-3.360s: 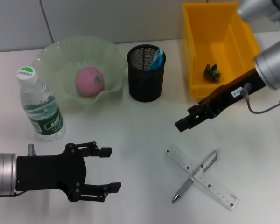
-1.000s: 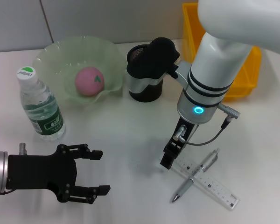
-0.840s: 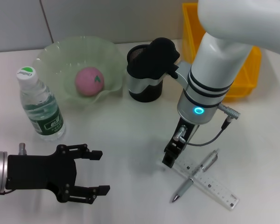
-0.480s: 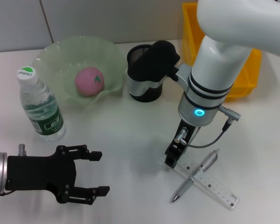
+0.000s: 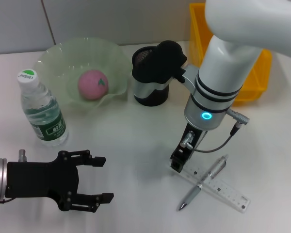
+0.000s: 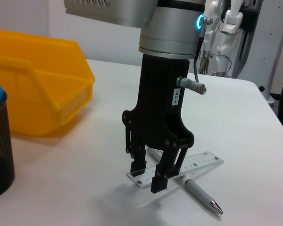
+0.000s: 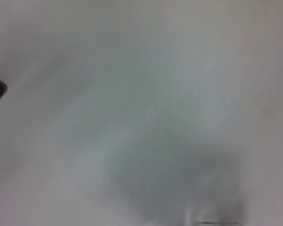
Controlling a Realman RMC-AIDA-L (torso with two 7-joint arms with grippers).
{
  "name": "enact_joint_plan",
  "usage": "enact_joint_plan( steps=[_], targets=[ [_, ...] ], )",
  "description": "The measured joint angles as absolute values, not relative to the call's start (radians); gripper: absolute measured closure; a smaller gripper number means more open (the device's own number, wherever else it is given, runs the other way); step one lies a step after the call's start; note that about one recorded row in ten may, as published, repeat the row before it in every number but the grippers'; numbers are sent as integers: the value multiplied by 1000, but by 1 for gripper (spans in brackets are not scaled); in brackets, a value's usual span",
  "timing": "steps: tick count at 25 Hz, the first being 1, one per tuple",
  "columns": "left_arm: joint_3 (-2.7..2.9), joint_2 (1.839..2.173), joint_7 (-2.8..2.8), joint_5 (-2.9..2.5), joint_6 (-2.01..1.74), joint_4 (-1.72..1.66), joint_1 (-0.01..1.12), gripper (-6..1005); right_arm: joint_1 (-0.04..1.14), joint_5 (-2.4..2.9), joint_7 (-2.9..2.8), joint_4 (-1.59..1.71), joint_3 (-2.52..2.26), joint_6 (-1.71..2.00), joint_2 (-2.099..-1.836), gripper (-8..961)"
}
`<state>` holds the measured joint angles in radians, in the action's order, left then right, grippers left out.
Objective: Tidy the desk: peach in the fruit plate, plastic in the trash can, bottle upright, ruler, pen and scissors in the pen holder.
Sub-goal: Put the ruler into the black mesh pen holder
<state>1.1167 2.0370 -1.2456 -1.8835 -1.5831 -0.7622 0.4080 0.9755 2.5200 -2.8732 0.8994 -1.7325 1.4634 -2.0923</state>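
White worktop (image 5: 136,141) seen from the head: clear ruler (image 5: 214,186) lay at the near right with a silver pen (image 5: 203,182) crossed over it. Right gripper (image 5: 176,164) pointed straight down onto the ruler's left end. Left gripper (image 5: 98,178) hovered at the near left, jaws apart, holding nothing. Stood upright at the far left: bottle (image 5: 41,110), beside a green fruit plate (image 5: 58,60) holding the peach (image 5: 92,84). Black mesh pen holder (image 5: 144,57) partly hidden behind the arm; yellow bin (image 5: 199,34) at the far right.

From the left wrist: right gripper (image 6: 149,175) with jaws slightly apart, straddling the ruler's (image 6: 198,162) end, tips at the worktop. Pen (image 6: 198,193) just beside.

From the right wrist: only blurred pale worktop.
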Motion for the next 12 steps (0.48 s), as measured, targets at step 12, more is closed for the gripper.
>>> enact_joint_plan(
  steps=[12],
  targets=[
    [1116, 2039, -1242, -1879, -1584, -756, 411, 157, 976, 2520, -2831, 939, -1624, 1465, -2086, 571]
  ],
)
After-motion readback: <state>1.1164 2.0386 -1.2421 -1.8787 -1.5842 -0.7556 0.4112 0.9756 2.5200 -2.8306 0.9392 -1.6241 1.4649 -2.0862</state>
